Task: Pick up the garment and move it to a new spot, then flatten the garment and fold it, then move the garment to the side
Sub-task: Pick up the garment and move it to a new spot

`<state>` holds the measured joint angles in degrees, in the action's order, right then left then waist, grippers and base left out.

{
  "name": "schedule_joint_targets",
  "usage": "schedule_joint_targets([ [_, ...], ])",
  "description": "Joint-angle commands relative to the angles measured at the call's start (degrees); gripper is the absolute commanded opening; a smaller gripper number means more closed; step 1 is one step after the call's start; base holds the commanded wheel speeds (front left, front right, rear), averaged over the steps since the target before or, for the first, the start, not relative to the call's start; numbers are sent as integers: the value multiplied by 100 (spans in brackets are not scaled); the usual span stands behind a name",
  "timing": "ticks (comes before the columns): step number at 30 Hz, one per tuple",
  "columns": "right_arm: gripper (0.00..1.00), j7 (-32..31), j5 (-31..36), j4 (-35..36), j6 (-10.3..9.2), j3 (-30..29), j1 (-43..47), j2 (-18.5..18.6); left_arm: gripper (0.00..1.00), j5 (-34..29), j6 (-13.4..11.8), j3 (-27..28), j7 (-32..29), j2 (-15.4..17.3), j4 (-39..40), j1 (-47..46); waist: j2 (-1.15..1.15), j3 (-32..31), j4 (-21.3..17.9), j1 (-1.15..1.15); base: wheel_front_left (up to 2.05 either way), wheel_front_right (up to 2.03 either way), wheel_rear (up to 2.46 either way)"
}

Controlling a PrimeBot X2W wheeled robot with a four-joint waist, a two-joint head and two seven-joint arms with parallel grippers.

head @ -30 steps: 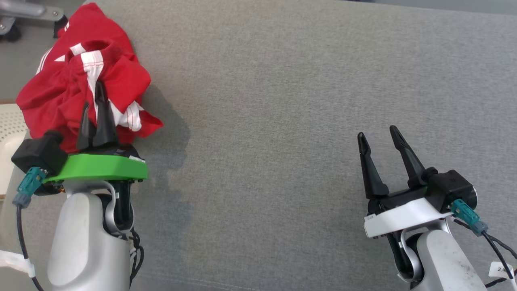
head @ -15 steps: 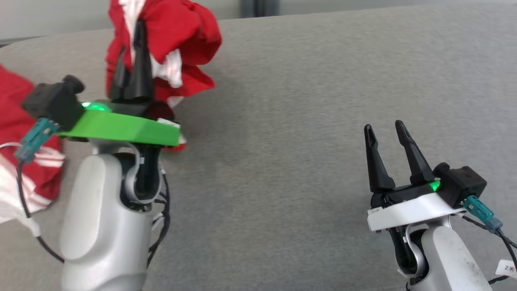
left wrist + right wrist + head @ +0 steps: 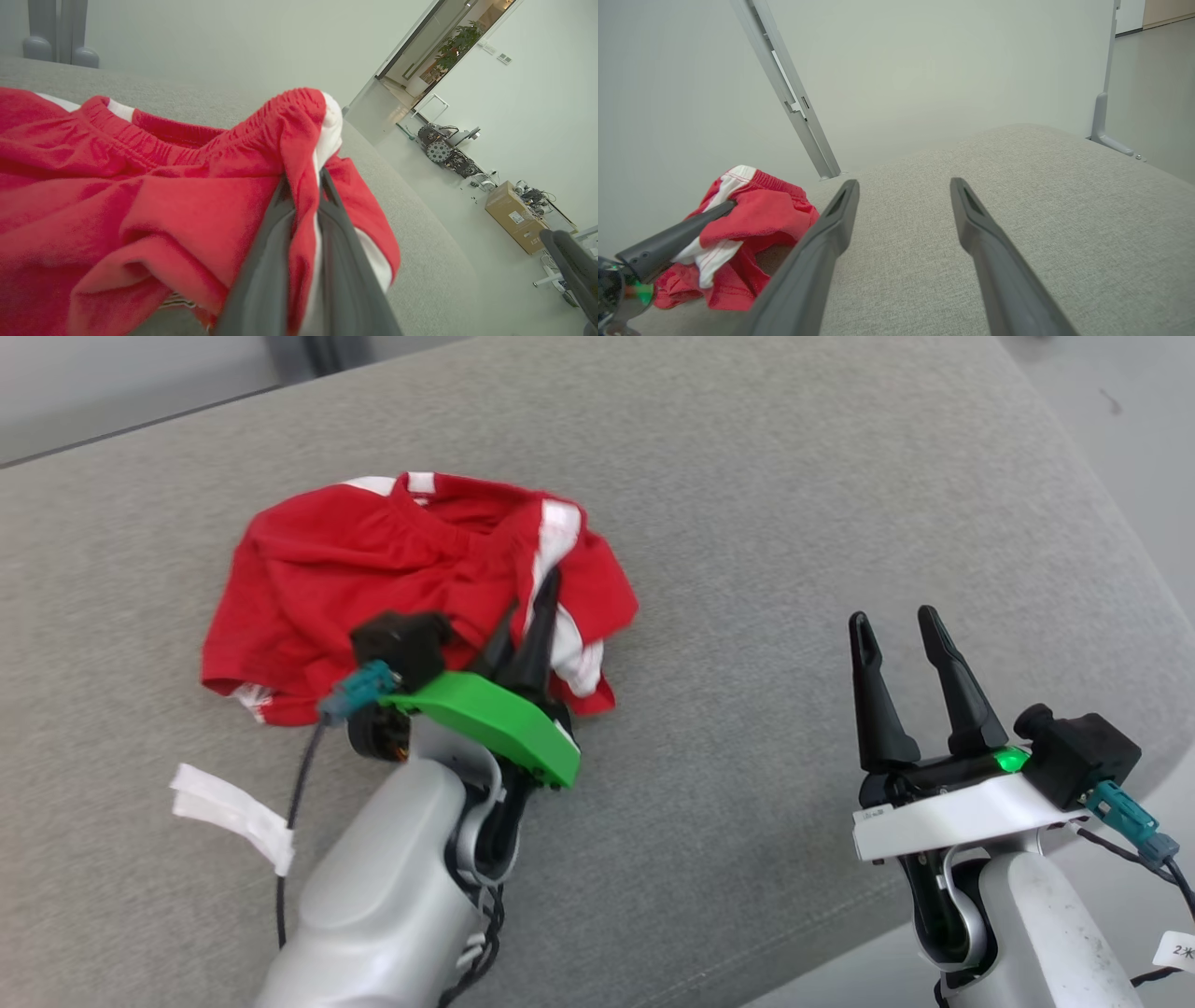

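Observation:
The garment point(image 3: 373, 569) is a pair of red shorts with white side stripes, crumpled on the grey cushion. My left gripper point(image 3: 532, 597) is shut on a fold at its right side, near the elastic waistband; in the left wrist view red and white cloth point(image 3: 303, 154) is pinched between the two fingers. The right wrist view shows the same fold of the garment point(image 3: 752, 214) held up by a dark finger. My right gripper point(image 3: 896, 625) stands open over bare cushion to the right, nothing between its fingers point(image 3: 840, 210).
The grey cushioned surface point(image 3: 794, 504) curves off at its right edge, with pale floor beyond. A white tape tag point(image 3: 233, 812) hangs on my left arm's cable. A cardboard box point(image 3: 518, 217) and equipment stand on the distant floor.
The camera has swung. My left gripper has carried the garment from the left edge toward the middle and lowered it, so it now lies crumpled on the cushion. The right gripper stayed open.

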<state>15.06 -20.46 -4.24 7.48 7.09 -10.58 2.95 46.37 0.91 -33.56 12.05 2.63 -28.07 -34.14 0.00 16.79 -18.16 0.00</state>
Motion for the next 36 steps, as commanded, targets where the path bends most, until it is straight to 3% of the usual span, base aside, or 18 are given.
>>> schedule_joint_targets([
  [1,100,18,-23,37,3,15,-21,-9,0,73,-46,-149,61,51,-193,-69,0,339,-478,0,0,0,0],
  [7,100,18,42,10,3,-65,55,-8,0,247,-192,-887,215,47,-855,63,0,290,-354,0,0,0,0],
  [8,100,18,61,-3,3,-63,67,-7,16,298,-197,-972,223,43,-900,97,0,259,-315,0,0,0,0],
  [9,100,18,81,-18,3,-53,79,-7,67,365,-243,-1066,249,44,-952,139,0,211,-259,0,0,0,0],
  [10,100,18,99,-25,3,-53,93,-4,100,426,-266,-1146,249,43,-976,175,0,152,-199,0,0,0,0],
  [15,100,18,220,-56,3,-29,215,-2,100,188,-417,-1170,316,46,-700,188,0,-202,196,0,0,0,0],
  [25,100,18,508,-235,3,129,611,1,100,-2321,-957,725,308,196,1203,1858,0,-1130,1228,0,0,0,0],
  [32,100,18,543,-254,3,123,833,0,100,-3026,-634,2055,310,93,2051,3026,0,-1485,1727,0,0,0,0],
  [36,100,18,571,-299,3,115,958,0,100,-3234,-371,2473,310,53,2307,3472,0,-1596,1851,0,0,0,0],
])
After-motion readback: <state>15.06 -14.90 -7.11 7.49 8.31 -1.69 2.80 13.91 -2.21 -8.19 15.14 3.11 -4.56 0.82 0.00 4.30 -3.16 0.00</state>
